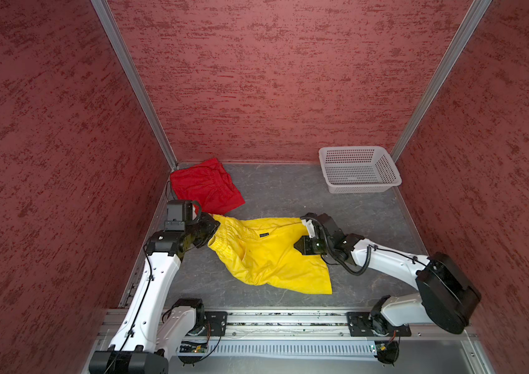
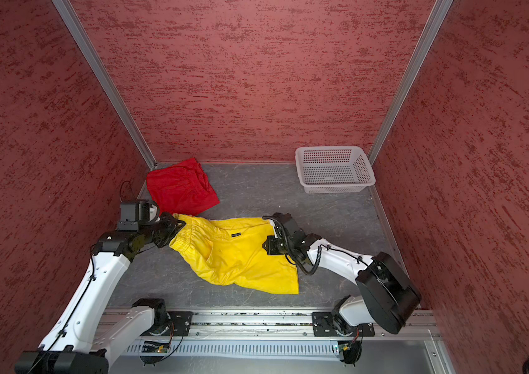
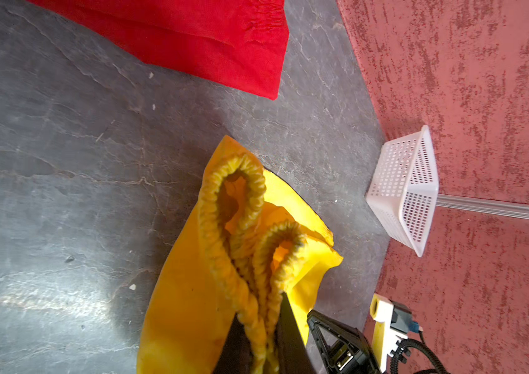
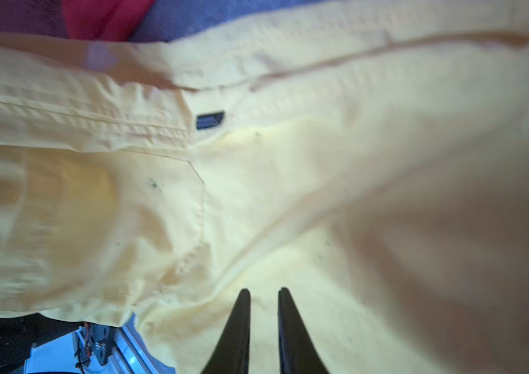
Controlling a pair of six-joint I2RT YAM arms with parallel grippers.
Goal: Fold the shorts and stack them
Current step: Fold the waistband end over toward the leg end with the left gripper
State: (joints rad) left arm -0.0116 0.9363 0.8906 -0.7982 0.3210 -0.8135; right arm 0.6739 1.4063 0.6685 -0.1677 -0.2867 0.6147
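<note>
Shorts, two pairs, red pair [image 1: 205, 186], yellow pair [image 1: 269, 259] pinched by left jaws, one white basket [image 1: 365, 184].

Yellow shorts [image 4: 256, 194] blur across the right wrist view.

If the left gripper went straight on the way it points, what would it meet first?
The yellow shorts: the left gripper is shut on their bunched waistband. Past that lies bare table, then probably the corner of the red shorts, though depth is unclear.
</note>
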